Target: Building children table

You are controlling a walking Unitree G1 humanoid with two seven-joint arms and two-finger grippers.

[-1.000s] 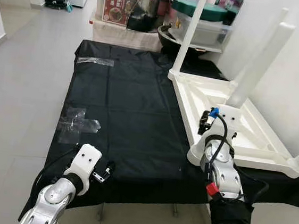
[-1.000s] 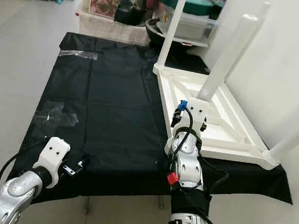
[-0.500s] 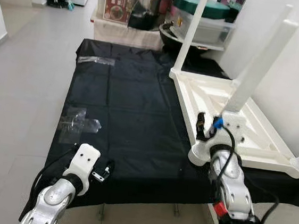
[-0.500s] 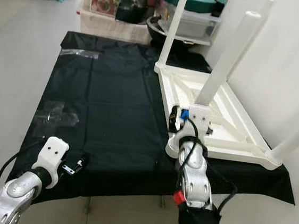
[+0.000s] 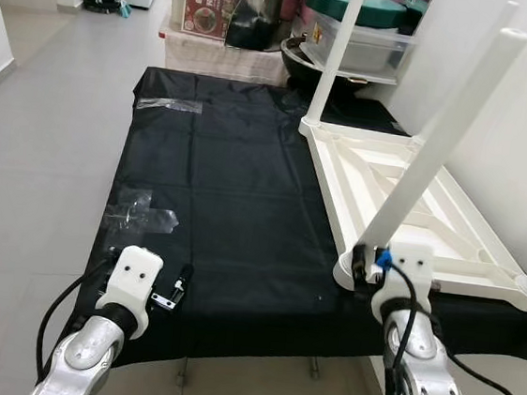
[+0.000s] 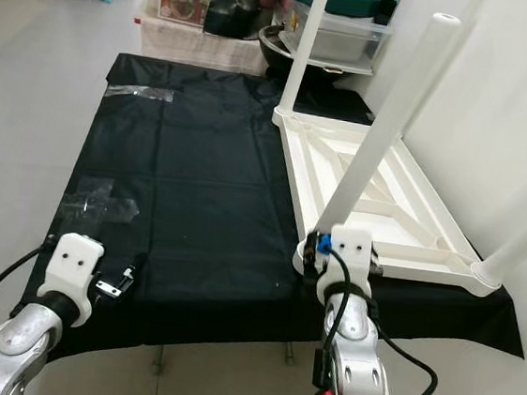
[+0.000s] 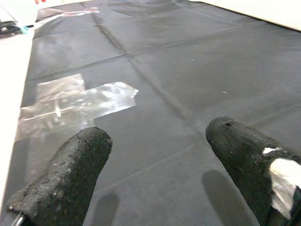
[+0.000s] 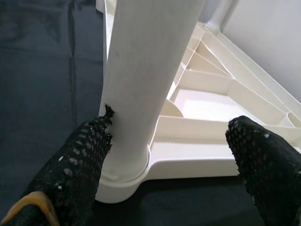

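Kids' table top [image 5: 405, 198] lies upside down on the black cloth [image 5: 217, 193], ribbed underside up, just ahead of the right gripper [image 8: 174, 155]. The table leg [image 5: 440, 131] nearest that gripper sits in the near corner socket and tilts away from it; another leg [image 5: 340, 50] stands at the far corner, and more legs show past the top's right edge.

Right jaws: spread wide, not clamped. One finger [image 8: 77, 165] touches or nearly touches the base of the leg, the other finger [image 8: 263, 160] is well clear on the opposite side, over the rim of the top. Leg base sits between the jaws but off-centre, toward the first finger.

Left gripper [image 7: 160, 160]: jaws released, holding nothing, hovering low over bare cloth. Clear tape lies ahead of its fingertips, not touching.

Handling, my read:
- Leg looks like a hollow plastic tube: light, stiff, smooth, so likely slippery under a round grip.
- Long lever. Grab low, just above the socket collar, for control; a high grip would torque the joint.
- Top is light ribbed plastic, may slide on the cloth when pushed. Left gripper could brace the rim.
- The lean suggests the leg isn't fully seated. Can't confirm from here.
- Centre the jaws on the leg before closing.
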